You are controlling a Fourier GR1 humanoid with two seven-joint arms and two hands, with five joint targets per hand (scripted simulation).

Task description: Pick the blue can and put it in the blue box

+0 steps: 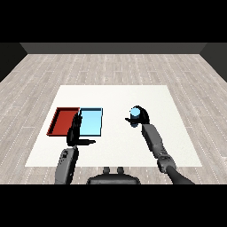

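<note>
1. The right hand (141,113) is curled round the blue can (134,114), out on the white table (133,146) to the right of both trays. The dark fingers cover most of the can, so only its blue top and a strip of its side show. Whether the can's base touches the table cannot be told.
2. No label or writing can be made out on the can.
3. The right forearm (153,139) runs back from the hand toward the lower right corner, where it is cut off.
4. The left hand (74,131) holds nothing. Its fingers are straight and point away from the robot, with the thumb sticking out to the right.
5. The left hand's fingers overlap the seam between the red tray (60,122) and the light blue tray (93,122), hiding part of each near edge. Whether they touch the trays cannot be told.
6. The two trays lie side by side, the red one on the left, well apart from the can.
</note>
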